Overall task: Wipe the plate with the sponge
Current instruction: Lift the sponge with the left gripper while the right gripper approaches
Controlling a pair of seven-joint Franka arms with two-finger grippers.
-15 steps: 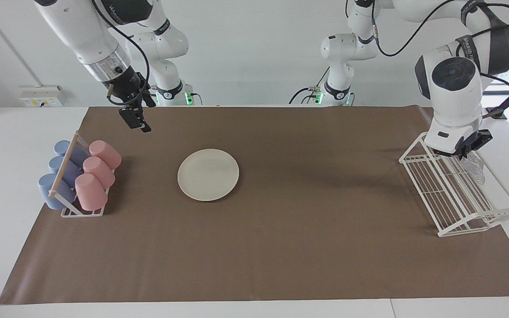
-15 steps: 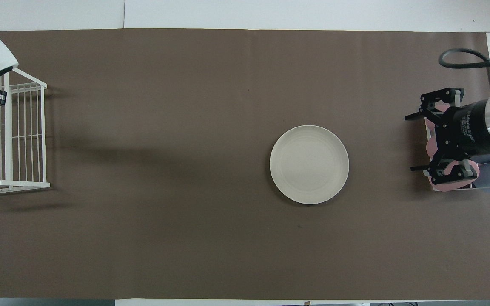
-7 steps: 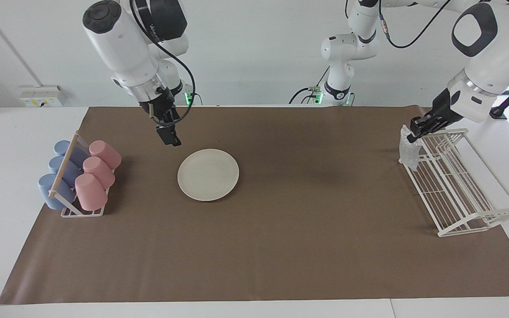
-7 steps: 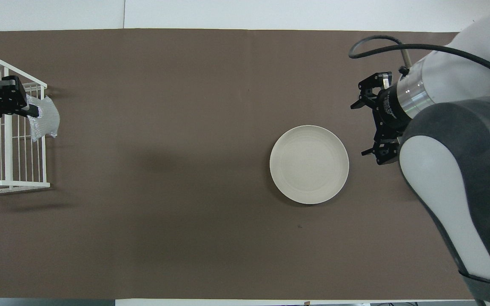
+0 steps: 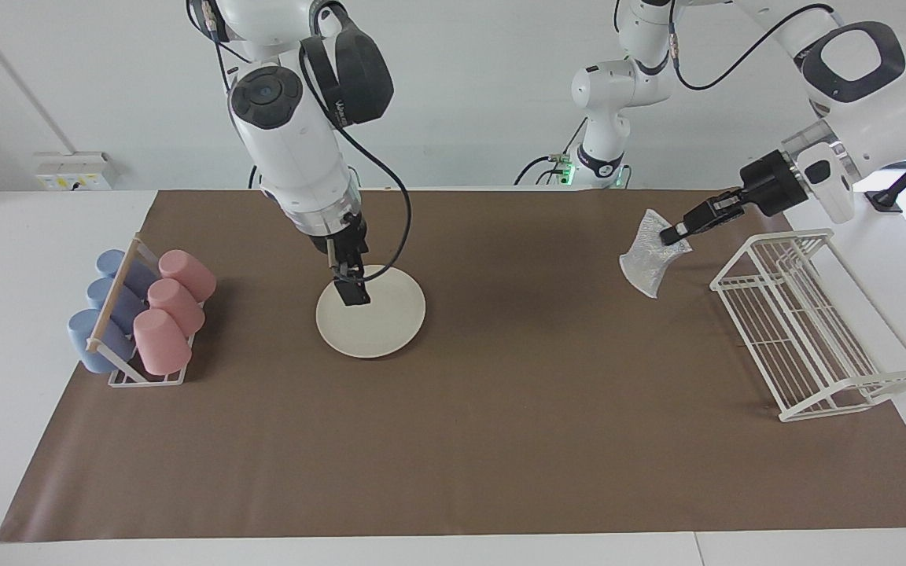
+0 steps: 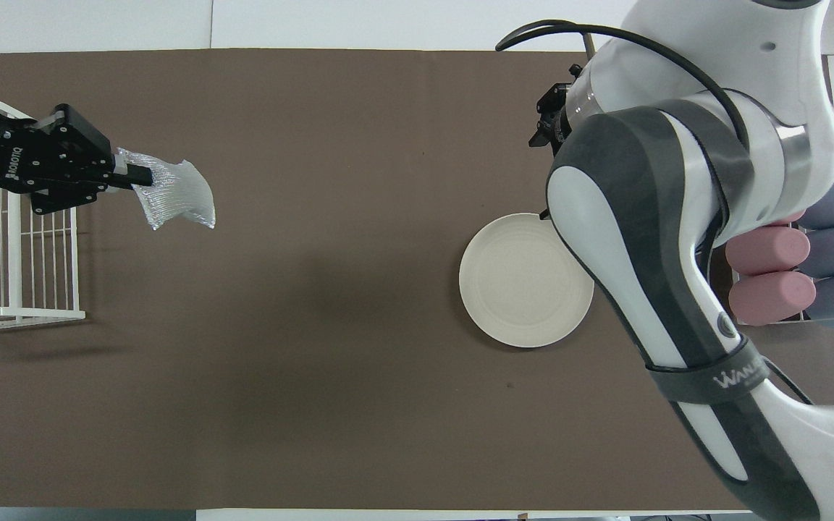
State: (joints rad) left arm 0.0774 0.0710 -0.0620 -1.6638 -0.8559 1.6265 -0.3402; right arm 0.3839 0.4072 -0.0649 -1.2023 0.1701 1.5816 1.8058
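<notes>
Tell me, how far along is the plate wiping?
Done: the left gripper has the sponge pinched, lifted clear of the white wire rack. In hand: the right gripper is open at the plate. Left: carrying the sponge over and wiping.

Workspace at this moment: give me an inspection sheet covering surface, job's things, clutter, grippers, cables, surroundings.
Surface: brown mat on a white table.
Job's things: plate flat on the mat; sponge hanging in the air from the left gripper.
Clutter: cup rack with pink and blue cups at the right arm's end; white wire rack at the left arm's end.
Grippers: left gripper shut on the sponge, over the mat; right gripper open, over the plate's rim.
Cables: black cable looping off the right arm.
Surroundings: white wall, wall socket.
</notes>
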